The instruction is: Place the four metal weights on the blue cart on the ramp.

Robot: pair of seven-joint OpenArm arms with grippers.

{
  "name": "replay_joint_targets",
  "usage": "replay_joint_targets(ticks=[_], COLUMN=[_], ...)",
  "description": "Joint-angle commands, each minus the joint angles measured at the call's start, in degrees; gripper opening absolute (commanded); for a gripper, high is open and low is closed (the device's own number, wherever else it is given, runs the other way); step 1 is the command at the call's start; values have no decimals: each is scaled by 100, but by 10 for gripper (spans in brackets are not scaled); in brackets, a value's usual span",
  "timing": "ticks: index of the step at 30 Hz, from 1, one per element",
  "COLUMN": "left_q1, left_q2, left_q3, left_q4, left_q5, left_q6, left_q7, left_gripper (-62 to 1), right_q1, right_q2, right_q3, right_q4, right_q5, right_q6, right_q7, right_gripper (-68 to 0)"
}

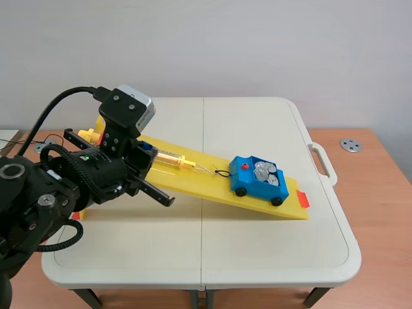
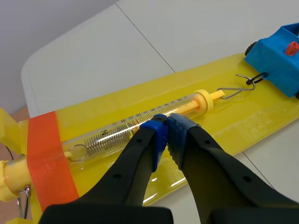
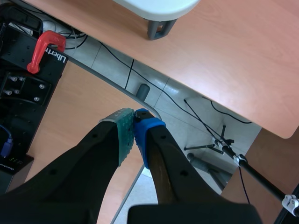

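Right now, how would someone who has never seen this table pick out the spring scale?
On the white folding table lies a long yellow ramp, with a blue cart near its low end. The spring scale lies along the ramp's upper half, linked by a wire hook to the cart. It is the only clear tube there, with a coil inside and yellow ends.

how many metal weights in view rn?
4, it seems: the metal weights lie piled, overlapping, in the blue cart low on the yellow ramp; some may be hidden.
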Motion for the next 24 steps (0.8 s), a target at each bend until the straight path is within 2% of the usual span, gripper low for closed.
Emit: replay_joint_targets(ticks=[1,24], left_q1=[-195,-192], left_q2=[46,46], left_q3=[-68,-68], left_q4=[549,551], left_q5=[-103,-107], left_q6=[247,245], left_q7=[-728,-704], left_gripper=[-580,-580], right_q1=[7,37], right_q2=[236,238], right_q3=[216,216], right_q4=[588,588], right_q5=[382,378], right_q6=[153,151], right_q7=[708,765], right_gripper=[-669,-669])
